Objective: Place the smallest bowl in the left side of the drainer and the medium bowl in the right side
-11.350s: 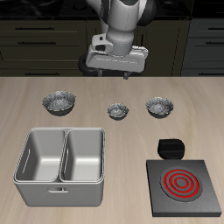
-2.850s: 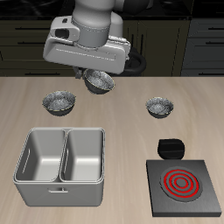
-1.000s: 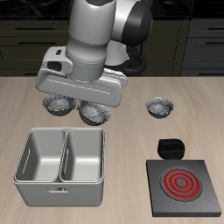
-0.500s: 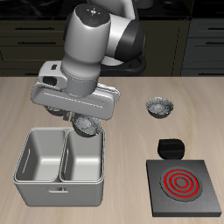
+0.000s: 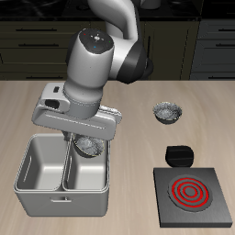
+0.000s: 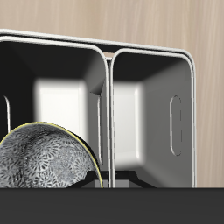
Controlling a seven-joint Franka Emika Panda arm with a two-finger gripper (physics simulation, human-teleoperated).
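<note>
My gripper [image 5: 88, 138] is shut on the smallest bowl [image 5: 88, 146], a shiny grey bowl with a speckled inside. It holds the bowl just above the rim of the drainer [image 5: 30, 171], over the compartment nearer the stove. In the wrist view the bowl [image 6: 42, 163] hangs over the left one of the drainer's two deep compartments, close to the middle wall [image 6: 109, 105]. The medium bowl [image 5: 167, 112] sits on the table farther back, apart from the drainer. The widest bowl is hidden behind my arm.
A black stove with red rings [image 5: 191, 195] lies near the table's front edge beside the drainer. A small black object [image 5: 179, 154] lies just behind the stove. Dark cabinets run along the back.
My gripper carried the smallest bowl from the back of the table forward and down, to just over the drainer compartment nearer the stove. The arm now covers the widest bowl.
</note>
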